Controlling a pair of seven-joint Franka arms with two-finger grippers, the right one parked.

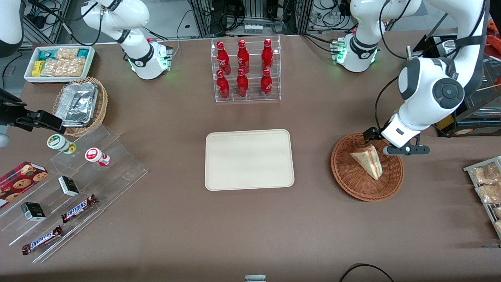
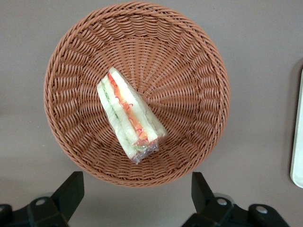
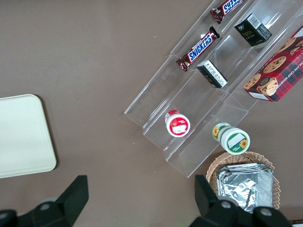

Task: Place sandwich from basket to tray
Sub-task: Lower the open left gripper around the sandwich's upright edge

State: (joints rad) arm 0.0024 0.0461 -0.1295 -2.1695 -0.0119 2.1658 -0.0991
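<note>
The sandwich [image 1: 368, 160] [image 2: 129, 112], a clear-wrapped wedge of pale bread with red, orange and green filling, lies in the round reddish-brown wicker basket [image 1: 345, 181] [image 2: 189, 71]. My gripper [image 1: 385, 143] [image 2: 136, 191] hangs open above the basket's rim, on the side farther from the front camera. Its two black fingers [image 2: 71, 189] stand wide apart with nothing between them, clear of the sandwich. The cream tray [image 1: 249, 159] [image 2: 298, 142] [image 3: 21, 137] lies bare at the table's middle, beside the basket.
A clear rack of red bottles [image 1: 245, 70] stands farther from the front camera than the tray. Snack packets [image 1: 487, 184] lie at the working arm's end. Toward the parked arm's end are clear tiered shelves [image 1: 74, 188] with small goods, a lighter basket of foil trays [image 1: 80, 105] and a white snack box [image 1: 60, 62].
</note>
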